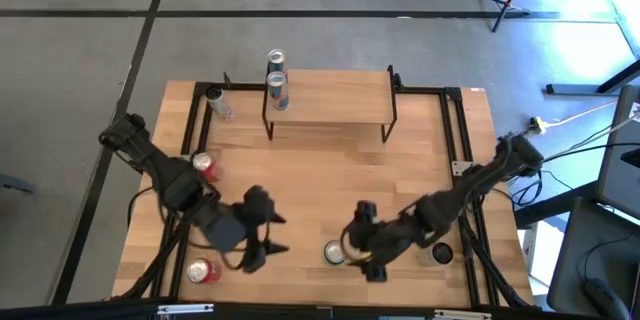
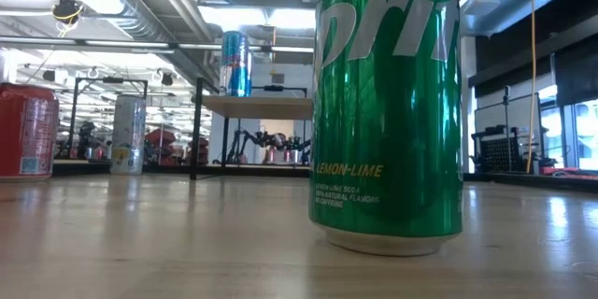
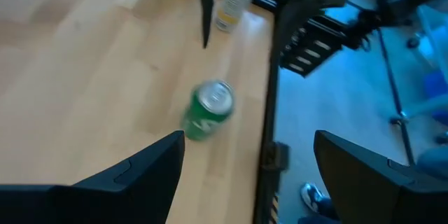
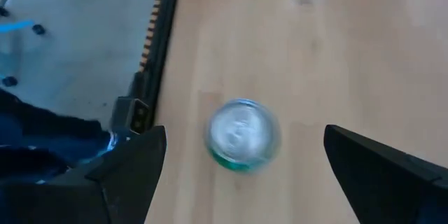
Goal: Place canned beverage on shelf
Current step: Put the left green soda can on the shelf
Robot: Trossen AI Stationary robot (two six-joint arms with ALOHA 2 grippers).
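The right gripper (image 1: 352, 248) moves well above the near edge of the table, its two dark fingers (image 4: 136, 164) spread wide and holding nothing, and the green can (image 4: 243, 135) stands upright just ahead of the gap between them. In the high view this can (image 1: 334, 252) is at the near middle of the wooden table (image 1: 330, 175), just to the left of the right gripper; in the low view its green wall (image 2: 388, 103) with the lemon-lime print fills the foreground. The shelf (image 1: 330, 98) stands at the far side of the table, well apart from the can, and one blue can (image 1: 278, 90) is already on its plank near the left end (another stands behind it, also on the plank). I judge that the green can is a thin metal cylinder: stiff enough if it is full, but its smooth painted wall is slippery and dents under a hard squeeze. It seems unopened, so it is probably rather heavy for its size and may tip if pushed high. The best hold, I think, is across the middle of the wall, the fingers on opposite sides, below the narrowed rim. The left gripper (image 1: 262, 232) moves at the near left with its fingers apart, empty.
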